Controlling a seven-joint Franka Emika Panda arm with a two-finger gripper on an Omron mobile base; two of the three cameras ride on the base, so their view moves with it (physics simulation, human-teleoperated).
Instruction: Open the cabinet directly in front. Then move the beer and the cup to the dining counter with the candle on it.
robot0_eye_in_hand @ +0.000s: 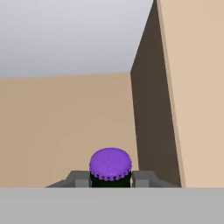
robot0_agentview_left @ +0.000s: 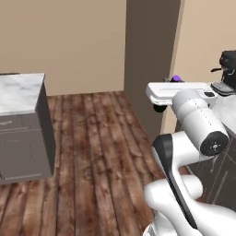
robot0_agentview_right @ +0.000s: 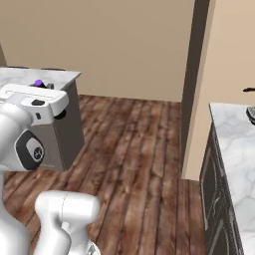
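- The beer (robot0_eye_in_hand: 110, 168) sat between the gripper (robot0_eye_in_hand: 111, 178) fingers, purple cap up, seen in the hand view; a dark neck showed just under the cap.
- Both fingers (robot0_eye_in_hand: 78, 178) pressed against the bottle's neck on either side: the gripper was clenched on the beer and carried it clear of any surface.
- In the left base view the purple cap (robot0_agentview_left: 175, 78) peeked above the white hand, raised at about the arm's (robot0_agentview_left: 198, 122) shoulder height.
- In the right base view the same cap (robot0_agentview_right: 39, 83) showed just over the hand, in front of a marble worktop (robot0_agentview_right: 60, 77).
- The hand was level, pointing outward toward a beige wall (robot0_eye_in_hand: 65, 113) and a tall dark panel (robot0_agentview_left: 150, 46).
- A short marble-topped unit (robot0_agentview_left: 20, 92) with grey drawer fronts stood well apart to the left in the left base view.
- Another marble counter (robot0_agentview_right: 234, 149) ran along the right, over dark fronts.
- A black coffee machine (robot0_agentview_left: 226, 71) stood on that counter, near the hand in the left base view.
- Floor (robot0_agentview_left: 101, 152) was dark wood planks.
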